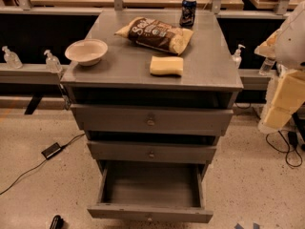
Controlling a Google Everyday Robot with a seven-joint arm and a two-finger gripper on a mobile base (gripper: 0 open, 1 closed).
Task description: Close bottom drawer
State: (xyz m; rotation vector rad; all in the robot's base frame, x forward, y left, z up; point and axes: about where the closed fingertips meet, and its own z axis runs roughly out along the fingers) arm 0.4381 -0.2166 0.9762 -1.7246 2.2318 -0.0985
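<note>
The bottom drawer (150,213) of the grey cabinet (119,70) is pulled far out toward me. Its plain grey box is open from above and looks empty. Its front sits at the lower edge of the view, with a small round knob (149,218) at its centre. The middle drawer (151,152) and the top drawer (150,120) above it stand only slightly out. Part of my arm (286,87), white and pale yellow, shows at the right edge, to the right of the cabinet and apart from it. My gripper is in view.
On the cabinet top lie a white bowl (86,51), a chip bag (155,34), a dark can (188,12) and a yellow sponge (167,65). Pump bottles (52,61) stand on the rail behind. A cable with a black adapter (51,150) lies on the floor at left.
</note>
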